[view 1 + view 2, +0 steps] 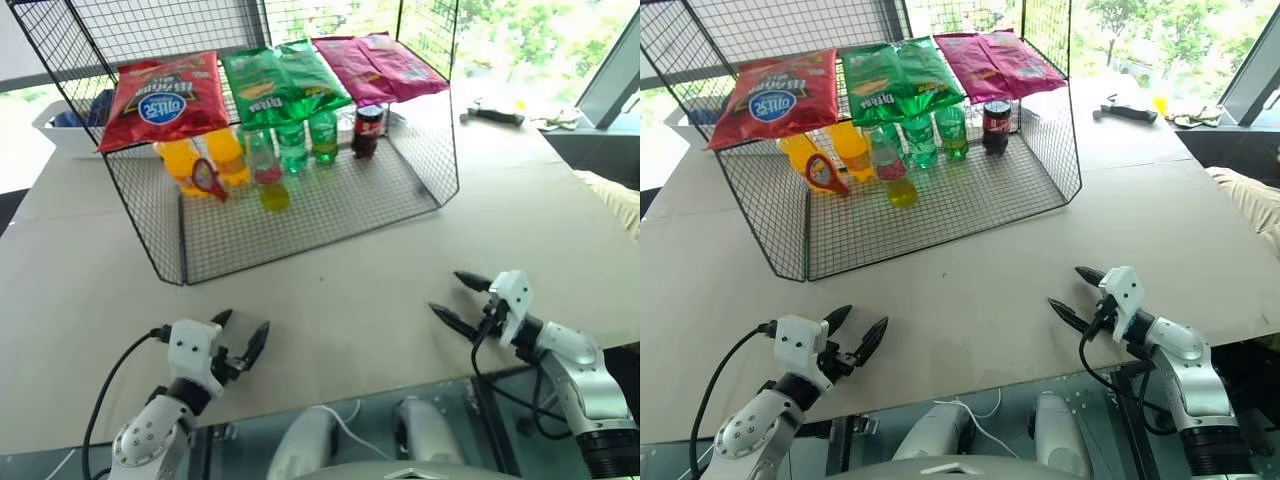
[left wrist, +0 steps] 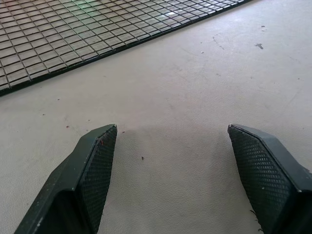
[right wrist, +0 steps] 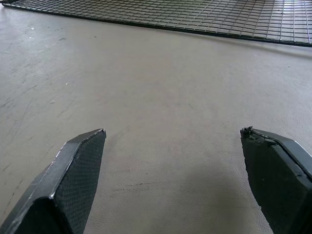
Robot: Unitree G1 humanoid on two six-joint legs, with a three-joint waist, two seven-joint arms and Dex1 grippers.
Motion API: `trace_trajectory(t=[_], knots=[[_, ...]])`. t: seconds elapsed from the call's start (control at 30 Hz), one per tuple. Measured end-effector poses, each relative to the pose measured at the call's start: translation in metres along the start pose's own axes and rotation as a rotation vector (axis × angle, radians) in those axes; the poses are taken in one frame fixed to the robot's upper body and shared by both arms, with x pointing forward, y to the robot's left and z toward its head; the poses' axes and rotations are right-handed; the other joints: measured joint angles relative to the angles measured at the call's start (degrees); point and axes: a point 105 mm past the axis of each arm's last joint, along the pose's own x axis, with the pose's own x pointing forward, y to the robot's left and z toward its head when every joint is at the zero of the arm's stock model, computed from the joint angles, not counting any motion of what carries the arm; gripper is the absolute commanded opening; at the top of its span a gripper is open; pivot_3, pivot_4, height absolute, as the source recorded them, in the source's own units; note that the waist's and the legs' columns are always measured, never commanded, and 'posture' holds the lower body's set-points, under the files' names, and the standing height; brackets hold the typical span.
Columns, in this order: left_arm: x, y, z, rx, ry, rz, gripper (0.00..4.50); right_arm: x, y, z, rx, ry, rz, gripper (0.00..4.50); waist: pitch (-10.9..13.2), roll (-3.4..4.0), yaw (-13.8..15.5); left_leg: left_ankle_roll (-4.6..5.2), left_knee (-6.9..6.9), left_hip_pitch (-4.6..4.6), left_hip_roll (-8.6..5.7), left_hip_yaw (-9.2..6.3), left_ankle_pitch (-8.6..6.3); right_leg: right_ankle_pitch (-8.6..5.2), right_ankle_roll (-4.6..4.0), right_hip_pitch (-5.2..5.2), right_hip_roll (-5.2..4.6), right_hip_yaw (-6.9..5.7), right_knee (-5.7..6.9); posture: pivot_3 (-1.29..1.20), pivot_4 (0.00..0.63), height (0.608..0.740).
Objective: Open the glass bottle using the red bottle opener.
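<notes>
Pale table by bright windows, wire rack at the back, both grippers low at the near edge.

The table (image 1: 330, 330) is a matt, beige, lightly scuffed sheet, bare in front of the rack (image 1: 300, 215), whose black mesh floor and walls stand on its far half. Chip bags (image 1: 165, 95) lie across the rack's top; under them stand orange and green soda bottles, a cola bottle (image 1: 368, 130) and the glass bottle (image 1: 268, 172), with the red opener (image 1: 208, 178) just to its left against the orange bottles. Greenery shows through the windows behind. A white bin (image 1: 60, 128) sits at far left, a dark tool (image 1: 495, 115) at far right. The left gripper (image 1: 240, 340) and right gripper (image 1: 460, 297) rest at the table top with fingers wide apart, holding nothing, well apart from the rack.
</notes>
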Motion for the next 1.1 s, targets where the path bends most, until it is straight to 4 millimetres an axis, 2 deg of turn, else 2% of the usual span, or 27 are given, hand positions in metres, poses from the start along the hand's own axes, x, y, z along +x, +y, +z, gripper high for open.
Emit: trace_trajectory(t=[0.93, 1.0, 1.1], knots=[[0.008, 0.001, 0.010, -0.011, -0.051, 0.015, 3.76, 0.001, -0.004, -0.002, -0.023, -0.019, 0.015, 4.44, 0.0, 0.00, 0.0, 0.00, 0.01, 0.00, 0.00, 0.00, 0.00, 0.00, 0.00, 0.00, 0.01, 0.01, 0.00, 0.00, 0.150, 0.740], [0.015, 0.004, 0.019, -0.011, -0.087, 0.043, 3.76, 0.005, -0.002, 0.003, -0.031, -0.029, 0.034, 4.44, 0.0, 0.01, 0.1, -0.01, 0.07, 0.00, 0.00, -0.01, 0.00, 0.01, 0.00, 0.00, 0.01, -0.01, 0.05, 0.00, 0.150, 0.740], [0.034, 0.013, 0.048, 0.010, -0.187, 0.093, 3.76, 0.022, 0.009, 0.036, -0.064, -0.121, 0.098, 4.44, 0.0, 0.03, 0.0, -0.02, 0.26, -0.01, 0.01, -0.08, 0.01, 0.01, 0.00, 0.02, 0.05, -0.03, 0.19, 0.00, 0.150, 0.740]])
